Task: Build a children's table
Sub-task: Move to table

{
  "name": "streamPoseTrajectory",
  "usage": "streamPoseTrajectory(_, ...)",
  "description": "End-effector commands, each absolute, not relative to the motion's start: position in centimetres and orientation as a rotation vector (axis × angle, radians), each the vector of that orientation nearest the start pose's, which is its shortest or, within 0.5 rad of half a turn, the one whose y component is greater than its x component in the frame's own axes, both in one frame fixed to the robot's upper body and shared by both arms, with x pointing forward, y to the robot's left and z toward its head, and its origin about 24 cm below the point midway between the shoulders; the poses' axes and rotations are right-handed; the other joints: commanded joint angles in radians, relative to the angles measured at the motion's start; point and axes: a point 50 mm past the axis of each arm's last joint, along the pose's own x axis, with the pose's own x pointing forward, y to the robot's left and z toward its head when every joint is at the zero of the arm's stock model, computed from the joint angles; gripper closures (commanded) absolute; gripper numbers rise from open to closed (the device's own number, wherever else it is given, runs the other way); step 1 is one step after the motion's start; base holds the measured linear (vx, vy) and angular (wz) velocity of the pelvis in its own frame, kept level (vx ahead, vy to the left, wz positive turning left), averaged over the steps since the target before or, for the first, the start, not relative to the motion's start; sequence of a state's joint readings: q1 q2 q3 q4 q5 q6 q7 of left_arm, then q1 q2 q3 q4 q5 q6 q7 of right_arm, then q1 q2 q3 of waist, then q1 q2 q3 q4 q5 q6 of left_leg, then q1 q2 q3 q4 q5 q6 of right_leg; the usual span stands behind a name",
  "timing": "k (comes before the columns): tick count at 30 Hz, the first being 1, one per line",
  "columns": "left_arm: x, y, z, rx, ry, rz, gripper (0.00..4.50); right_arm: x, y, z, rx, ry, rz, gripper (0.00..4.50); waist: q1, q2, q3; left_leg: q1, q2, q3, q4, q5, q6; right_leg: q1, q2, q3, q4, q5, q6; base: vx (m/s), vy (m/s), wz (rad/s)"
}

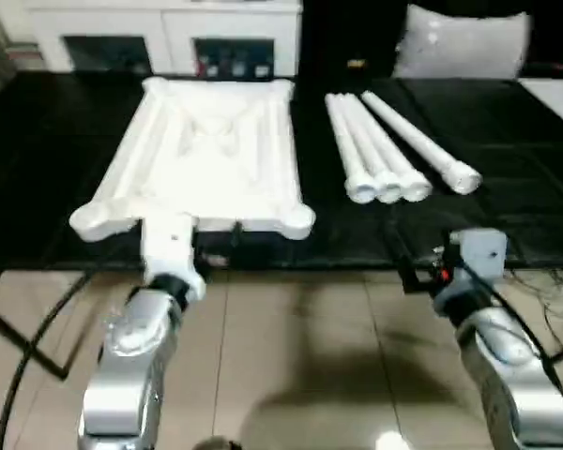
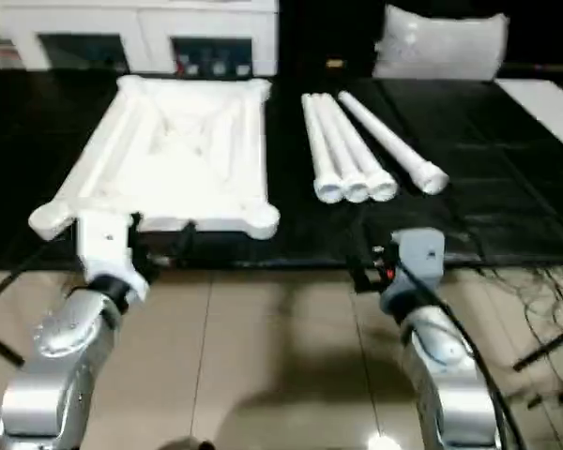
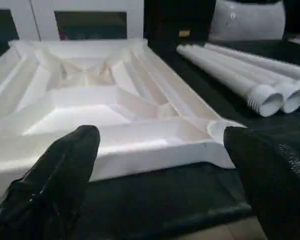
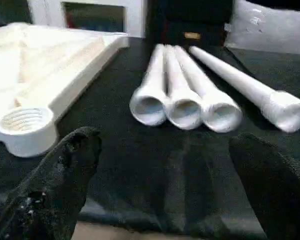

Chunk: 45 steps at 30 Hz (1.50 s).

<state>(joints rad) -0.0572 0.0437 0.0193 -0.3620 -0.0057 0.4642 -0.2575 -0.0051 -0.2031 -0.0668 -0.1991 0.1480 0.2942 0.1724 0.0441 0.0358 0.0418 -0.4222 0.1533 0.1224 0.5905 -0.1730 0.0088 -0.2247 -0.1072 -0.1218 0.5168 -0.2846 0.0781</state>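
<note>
Currently one white table top (image 1: 211,155) lies ribbed side up on the black mat (image 1: 507,202), round corner sockets visible, on the robot's left. Four white legs (image 1: 375,150) lie to its right: three touching side by side, the fourth angled just beside them. No readable writing anywhere. Left gripper (image 3: 160,150) jaws spread wide, empty, just short of the top's near edge. Right gripper (image 4: 165,165) jaws also apart, empty, facing the leg ends.

Near edge of tabletop (image 1: 197,150) partly hidden behind left wrist housing (image 1: 169,246). Left gripper (image 3: 160,165) fingers cut off by frame bottom — same for right gripper (image 4: 165,180). Far ends of 4 legs (image 4: 190,95) blurred.
</note>
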Motion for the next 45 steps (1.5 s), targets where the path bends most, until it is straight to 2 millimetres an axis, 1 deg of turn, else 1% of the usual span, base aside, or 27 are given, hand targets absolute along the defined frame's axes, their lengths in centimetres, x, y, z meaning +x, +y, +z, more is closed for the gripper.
streamPoseTrajectory(1,26.1,15.0,9.9,0.045,0.041,-0.233,0.03,25.7,-17.5,7.4,-0.059,0.06,0.192,0.0,-0.007,0.013,-0.051,0.054,-0.009,-0.05,-0.067,-0.096,0.311,0.034,0.032,-0.036,-0.053,-0.213,-0.134,0.171,0.01,0.62)
streamPoseTrajectory(3,26.5,15.1,10.0,0.039,0.037,-0.227,0.03,25.8,-17.0,7.5,-0.049,0.048,0.221,0.0,-0.04,0.022,-0.063,0.148,0.005,-0.141,-0.066,-0.038,0.461,-0.029,0.086,-0.04,0.033,-0.168,-0.122,0.175,0.006,0.61)
streamPoseTrajectory(4,26.8,15.0,10.2,0.042,0.027,-0.236,0.03,25.9,-16.8,7.6,-0.047,0.042,0.235,0.0,-0.081,0.031,-0.081,0.254,0.107,-0.2,-0.036,0.071,0.541,-0.149,0.064,0.024,0.127,-0.211,-0.084,0.104,-0.047,0.52)
streamPoseTrajectory(7,27.5,14.7,10.2,0.064,0.022,-0.277,0.03,26.5,-16.8,7.8,-0.056,0.033,0.202,0.0,-0.05,0.004,-0.046,0.132,0.131,-0.133,-0.089,0.03,0.458,-0.169,0.022,0.097,0.212,-0.021,0.002,0.027,-0.075,0.27)
streamPoseTrajectory(8,27.6,14.6,10.2,0.066,0.023,-0.28,0.03,26.6,-16.9,7.9,-0.064,0.027,0.196,0.0,-0.036,-0.038,-0.031,0.094,0.081,-0.085,-0.093,-0.165,0.351,-0.145,-0.001,0.141,0.118,0.054,-0.03,-0.017,-0.078,0.04)
streamPoseTrajectory(9,27.6,14.5,10.1,0.058,0.027,-0.284,0.03,26.6,-17.1,8.0,-0.074,0.018,0.187,0.0,-0.008,-0.085,-0.01,0.041,-0.035,-0.014,-0.001,-0.336,0.204,-0.099,-0.063,0.227,-0.042,-0.358,0.042,-0.006,-0.097,0.05)
streamPoseTrajectory(10,27.7,14.3,10.0,0.054,0.03,-0.292,0.03,26.6,-17.5,8.2,-0.071,0.02,0.166,0.0,0.005,-0.066,-0.026,0.04,-0.051,-0.014,0.103,-0.254,0.166,-0.061,-0.139,0.27,-0.058,-0.546,0.01,0.02,-0.083,-0.05)
streamPoseTrajectory(13,27.7,13.6,9.8,0.055,0.034,-0.347,0.03,26.2,-18.0,8.2,-0.02,0.026,0.156,0.0,0.013,-0.055,-0.019,-0.008,-0.029,-0.047,0.11,-0.125,0.057,-0.021,-0.098,0.235,-0.039,-0.615,-0.179,0.05,-0.04,-0.03)
streamPoseTrajectory(16,27.3,13.2,9.3,0.079,0.053,-0.429,0.03,25.6,-17.8,7.6,-0.05,0.044,0.152,0.0,0.0,0.034,-0.031,0.059,0.032,-0.041,-0.043,-0.148,0.037,-0.042,0.001,0.124,-0.017,-0.395,-0.277,0.08,0.043,0.04)
streamPoseTrajectory(18,27.2,13.4,8.9,0.062,0.065,-0.408,0.03,25.5,-17.3,7.7,-0.048,0.036,0.17,0.0,-0.069,0.062,-0.04,0.16,0.104,-0.118,-0.096,-0.458,0.065,-0.103,0.047,0.075,0.077,-0.183,-0.277,0.111,0.091,0.02)
streamPoseTrajectory(20,27.1,13.5,8.8,0.054,0.071,-0.397,0.03,25.4,-17.2,7.7,-0.046,0.031,0.173,0.0,-0.091,0.059,-0.046,0.188,0.119,-0.151,-0.101,-0.405,0.152,-0.128,0.043,0.067,0.116,-0.067,-0.242,0.111,0.084,0.04)
streamPoseTrajectory(22,26.7,13.6,8.2,0.026,0.092,-0.377,0.03,25.3,-17.3,7.6,-0.032,0.038,0.16,0.0,-0.096,0.001,-0.042,0.158,0.083,-0.114,-0.065,-0.25,0.326,-0.118,-0.009,0.1,0.082,0.053,-0.205,0.113,0.038,0.08)
streamPoseTrajectory(23,26.5,13.6,8.1,0.025,0.097,-0.38,0.03,25.1,-17.4,7.4,-0.024,0.048,0.159,0.0,-0.052,-0.032,-0.062,0.032,-0.041,-0.019,0.033,-0.134,0.303,0.022,-0.043,0.173,0.024,0.212,-0.253,0.116,0.022,0.11)
streamPoseTrajectory(24,26.5,13.6,8.1,0.025,0.097,-0.38,0.03,25.0,-17.4,7.2,-0.024,0.057,0.162,0.0,-0.015,-0.016,-0.064,-0.036,-0.022,-0.025,0.095,-0.051,0.228,0.074,-0.127,0.218,-0.012,0.17,-0.292,0.11,-0.001,0.08)
streamPoseTrajectory(26,26.4,13.6,8.0,0.023,0.097,-0.374,0.03,25.0,-17.5,7.0,-0.028,0.064,0.164,0.0,-0.008,-0.016,-0.059,-0.053,-0.004,-0.035,0.08,-0.014,0.156,0.063,-0.094,0.188,-0.002,0.153,-0.296,0.091,-0.003,-0.02)
streamPoseTrajectory(27,26.3,13.7,8.0,0.023,0.096,-0.365,0.03,25.0,-17.5,6.8,-0.018,0.069,0.164,0.0,-0.02,0.027,-0.058,0.019,0.031,-0.035,-0.014,0.034,0.122,0.02,-0.009,0.091,0.011,0.036,-0.26,0.103,0.02,-0.06)
streamPoseTrajectory(28,26.3,13.8,7.9,0.022,0.097,-0.361,0.03,25.1,-17.5,6.8,-0.005,0.071,0.166,0.0,-0.04,0.033,-0.049,0.05,0.054,-0.071,-0.033,0.042,0.18,-0.01,0.037,0.063,0.051,0.009,-0.231,0.171,0.012,0.02)
streamPoseTrajectory(29,26.2,13.9,7.9,0.02,0.098,-0.356,0.03,25.2,-17.5,6.8,-0.002,0.071,0.165,0.0,-0.084,0.042,-0.061,0.192,0.127,-0.161,-0.051,-0.018,0.356,-0.139,0.054,0.051,0.148,-0.091,-0.186,0.171,0.012,0.02)
streamPoseTrajectory(30,26.2,13.9,7.8,0.018,0.098,-0.353,0.03,25.2,-17.5,6.7,-0.002,0.07,0.165,0.0,-0.095,0.039,-0.074,0.218,0.154,-0.197,-0.053,0.017,0.44,-0.164,0.04,0.056,0.186,-0.122,-0.137,0.152,0.012,0.04)
streamPoseTrajectory(33,26.1,14.3,7.7,0.026,0.097,-0.345,0.03,25.5,-17.5,6.8,-0.003,0.069,0.194,0.0,-0.071,-0.008,-0.044,0.144,0.101,-0.106,-0.065,-0.098,0.414,-0.183,0.004,0.103,0.165,0.033,-0.036,0.044,0.012,0.04)
streamPoseTrajectory(35,26.1,14.5,7.8,0.031,0.091,-0.34,0.03,25.7,-17.3,7.0,-0.03,0.053,0.215,0.0,-0.026,-0.077,-0.034,0.055,-0.043,-0.006,0.045,-0.307,0.21,-0.077,-0.084,0.215,-0.016,-0.228,-0.074,0.017,-0.083,0.06)
streamPoseTrajectory(36,26.2,14.5,7.9,0.032,0.09,-0.339,0.03,25.7,-17.2,7.0,-0.031,0.051,0.22,0.0,-0.002,-0.07,-0.041,0.001,-0.026,-0.04,0.133,-0.134,0.091,-0.016,-0.138,0.248,-0.034,-0.536,-0.164,0.033,-0.092,-0.06)
streamPoseTrajectory(38,26.2,14.6,7.9,0.034,0.087,-0.339,0.03,25.7,-17.1,7.0,-0.044,0.054,0.23,0.0,0.001,-0.056,-0.028,-0.008,-0.011,-0.049,0.109,-0.101,0.059,-0.018,-0.121,0.229,-0.036,-0.525,-0.243,0.054,-0.044,-0.09)
streamPoseTrajectory(40,26.3,14.6,7.9,0.046,0.087,-0.347,0.03,25.6,-16.7,7.0,-0.053,0.056,0.265,0.0,-0.01,-0.01,-0.014,0.048,0.028,-0.04,-0.029,-0.184,0.046,-0.052,-0.013,0.123,-0.021,-0.482,-0.289,0.061,0.024,-0.01)
streamPoseTrajectory(41,26.4,14.6,7.9,0.05,0.087,-0.35,0.03,25.6,-16.7,7.0,-0.057,0.055,0.27,0.0,0.0,-0.026,-0.016,-0.023,0.011,-0.06,-0.041,-0.2,0.119,0.007,-0.025,0.069,-0.022,-0.449,-0.264,0.069,0.051,0.0)
streamPoseTrajectory(44,26.9,14.4,8.2,0.055,0.077,-0.355,0.03,25.8,-17.0,7.1,-0.056,0.045,0.237,0.0,-0.027,0.036,-0.049,0.072,0.006,-0.101,-0.052,-0.205,0.254,0.001,0.012,0.005,-0.005,-0.281,-0.269,0.098,0.094,0.62)
streamPoseTrajectory(45,27.2,14.3,8.4,0.054,0.069,-0.356,0.03,26.1,-17.3,7.1,-0.04,0.048,0.21,0.0,-0.081,0.049,-0.053,0.206,0.11,-0.175,-0.068,-0.232,0.265,-0.125,0.055,0.032,0.119,-0.165,-0.22,0.158,0.081,0.56)
